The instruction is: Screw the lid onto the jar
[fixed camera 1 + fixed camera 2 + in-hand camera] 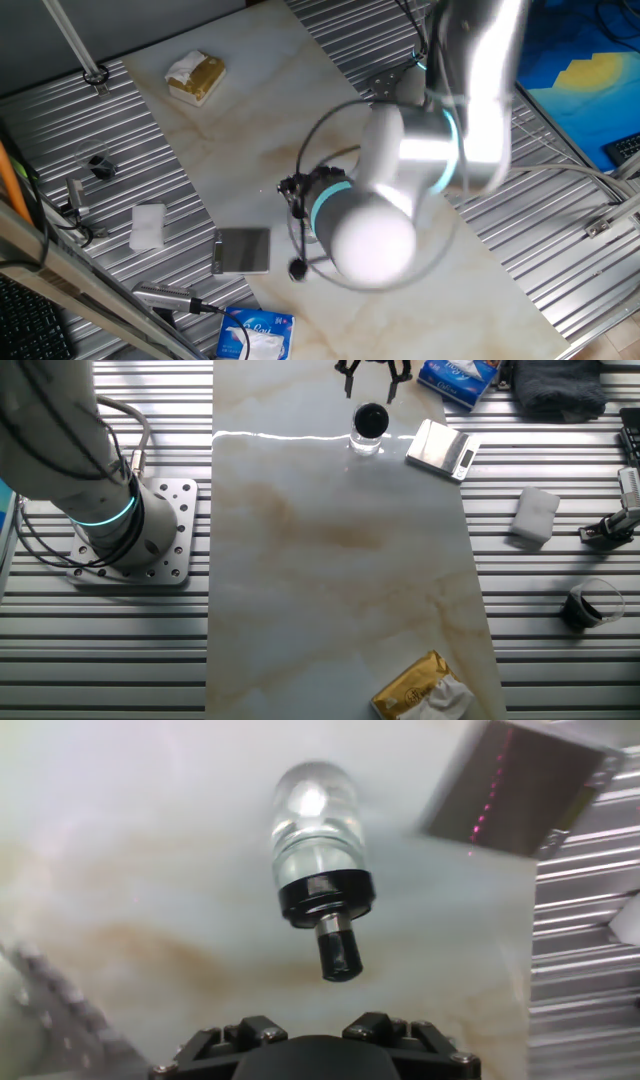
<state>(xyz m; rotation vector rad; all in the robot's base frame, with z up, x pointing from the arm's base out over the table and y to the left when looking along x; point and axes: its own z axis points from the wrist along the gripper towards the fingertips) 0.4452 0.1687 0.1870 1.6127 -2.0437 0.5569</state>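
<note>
The clear glass jar (366, 443) stands upright on the marble board beside the digital scale. The black lid (370, 420) sits on top of it. In the hand view the lid (326, 896) rings the jar's (315, 815) mouth, and a short pale stem with a black knob sticks out of it. In one fixed view only the dark lid (298, 268) shows, under the arm. My gripper (371, 388) hangs above the jar, apart from it. It is open with nothing between its fingers (385, 1025).
A small digital scale (443, 448) lies just right of the jar. A blue tissue pack (457, 375) sits behind it and a white sponge (535, 515) on the slats. A yellow wrapped packet (420, 690) lies at the board's near end, and a small black part (590, 605) far right.
</note>
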